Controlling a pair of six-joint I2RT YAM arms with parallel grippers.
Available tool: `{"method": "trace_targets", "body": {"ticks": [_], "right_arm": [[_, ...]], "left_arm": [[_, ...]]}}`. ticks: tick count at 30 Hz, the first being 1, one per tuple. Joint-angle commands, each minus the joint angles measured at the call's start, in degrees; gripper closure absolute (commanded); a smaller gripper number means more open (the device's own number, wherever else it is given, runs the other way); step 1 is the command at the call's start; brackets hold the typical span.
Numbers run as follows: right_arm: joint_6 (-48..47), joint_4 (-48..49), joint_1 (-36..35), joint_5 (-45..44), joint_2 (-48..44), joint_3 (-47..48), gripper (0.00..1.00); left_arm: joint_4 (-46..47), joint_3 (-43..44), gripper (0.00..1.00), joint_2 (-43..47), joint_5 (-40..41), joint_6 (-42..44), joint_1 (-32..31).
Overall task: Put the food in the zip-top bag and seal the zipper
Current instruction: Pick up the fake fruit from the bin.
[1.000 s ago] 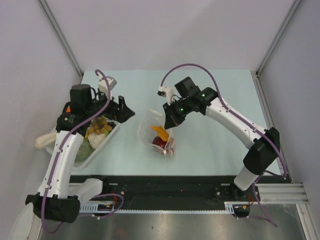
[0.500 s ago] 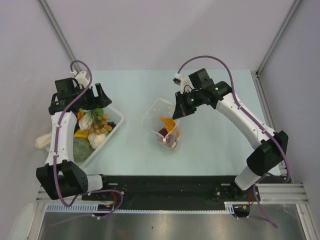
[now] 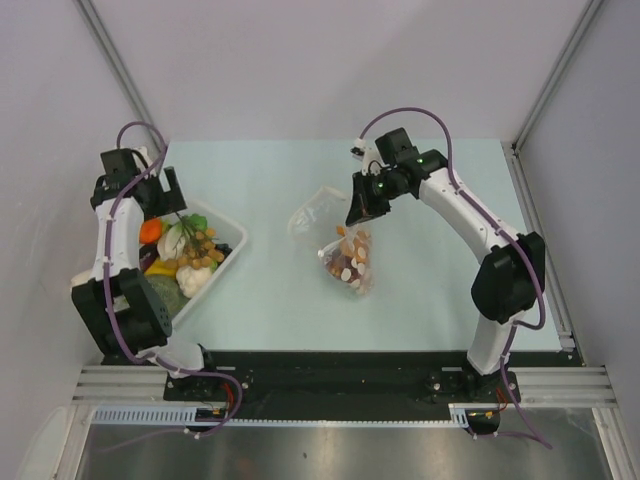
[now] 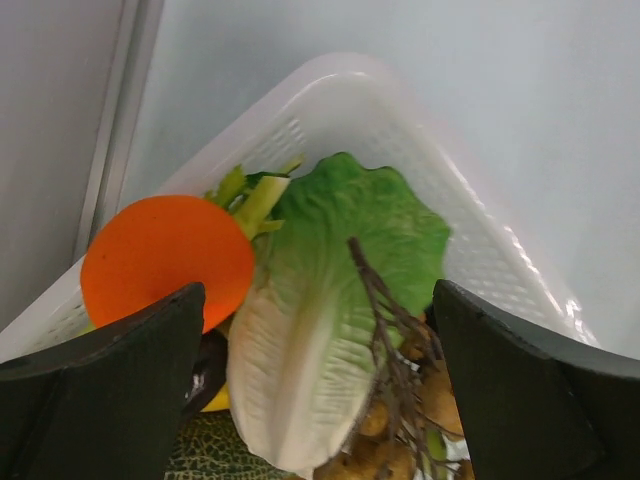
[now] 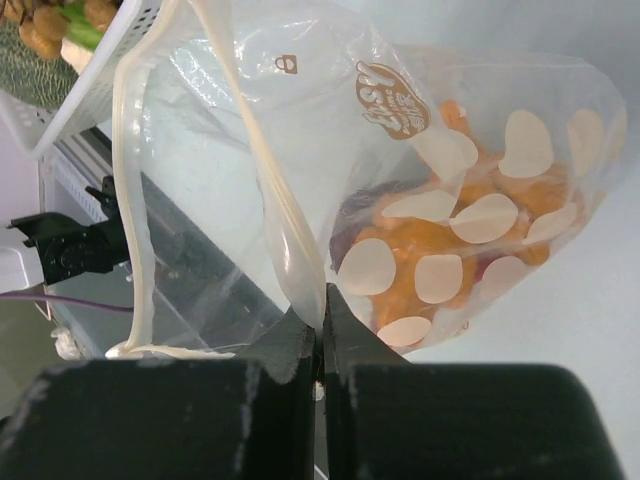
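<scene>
Pale blue-green table [image 3: 430, 270] fills the walled cell, and the work sits in two places on it. Near the middle lies the zip-top bag [image 3: 335, 235]. The right end effector [image 3: 362, 208] has its jaws pinched tight on the bag's rim, beside the zipper [image 5: 265, 170]. The wrist view shows the two whitish strips parted, so the mouth gapes toward the tray side. Holding the rim up seems meant to keep that mouth open, while the food [image 3: 350, 262] already inside, orange and dark pieces, settles into the closed end resting on the table.

At the far left, the left end effector [image 3: 160, 190] hangs over the white tray [image 3: 232, 232] with its jaws spread wide and nothing between them. Below it lie a lettuce leaf [image 4: 330, 300] and a round orange piece [image 4: 165, 260], touching each other. That spread stance over the heap looks like preparation for another pick, so filling is probably unfinished and sealing is not yet due.
</scene>
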State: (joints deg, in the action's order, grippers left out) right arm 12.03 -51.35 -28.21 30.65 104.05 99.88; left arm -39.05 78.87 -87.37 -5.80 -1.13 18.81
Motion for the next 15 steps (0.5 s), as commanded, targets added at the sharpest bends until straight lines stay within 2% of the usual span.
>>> {"method": "trace_targets", "body": {"ticks": [1, 7, 13, 15], "right_arm": [[2.0, 1.3, 1.0, 2.0, 0.9, 4.4, 1.00], [2.3, 2.0, 0.8, 3.1, 3.2, 6.3, 1.00], [1.9, 1.4, 0.8, 3.4, 5.3, 9.2, 1.00], [1.9, 1.3, 0.8, 3.5, 5.8, 9.8, 1.00]], "left_arm": [[-0.3, 1.8, 0.00, -2.0, 5.4, 2.7, 1.7], [2.6, -0.9, 0.00, -2.4, 8.6, 4.6, 2.4], [2.0, -0.4, 0.00, 0.8, 0.4, 6.8, 2.3], [1.8, -0.1, 0.00, 2.4, -0.1, 6.9, 2.4]]}}
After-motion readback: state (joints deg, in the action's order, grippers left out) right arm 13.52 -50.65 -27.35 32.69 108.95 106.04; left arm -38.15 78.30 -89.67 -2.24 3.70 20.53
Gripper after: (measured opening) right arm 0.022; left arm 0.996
